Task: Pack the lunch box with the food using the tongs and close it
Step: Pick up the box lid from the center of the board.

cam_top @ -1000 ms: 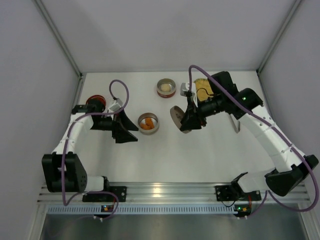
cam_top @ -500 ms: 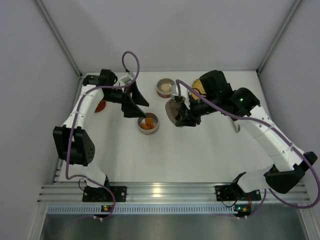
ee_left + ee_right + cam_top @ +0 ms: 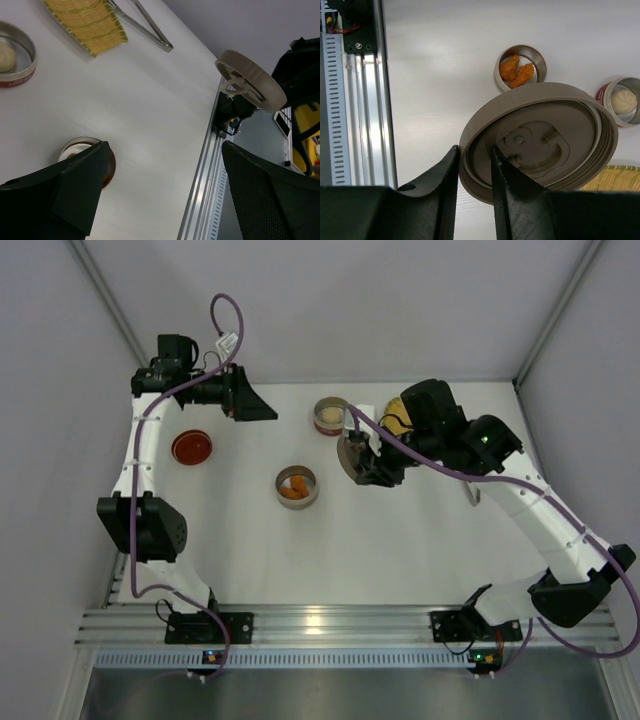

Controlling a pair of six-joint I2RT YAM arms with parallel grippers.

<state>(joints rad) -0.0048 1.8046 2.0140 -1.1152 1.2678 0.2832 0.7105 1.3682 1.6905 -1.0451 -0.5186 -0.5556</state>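
Observation:
My right gripper (image 3: 476,150) is shut on the rim of a beige round lid (image 3: 540,135), held tilted above the table; in the top view the lid (image 3: 350,457) hangs just right of the two tins. Orange food chunks (image 3: 517,70) lie in a steel tin (image 3: 296,487). A whitish lump (image 3: 623,100) sits in a red-banded tin (image 3: 330,415). The tongs (image 3: 147,27) lie beside the yellow woven tray (image 3: 90,20). My left gripper (image 3: 258,405) is raised at the back, left of the middle, open and empty.
A red round lid (image 3: 191,447) lies on the table at the left. The right arm covers most of the yellow tray (image 3: 400,422) in the top view. Grey walls close the back and sides; an aluminium rail (image 3: 330,625) runs along the near edge.
The left arm has swung up and back from the table's middle to its back edge, its jaws opening wider. The right gripper has carried the beige lid a little toward the back.

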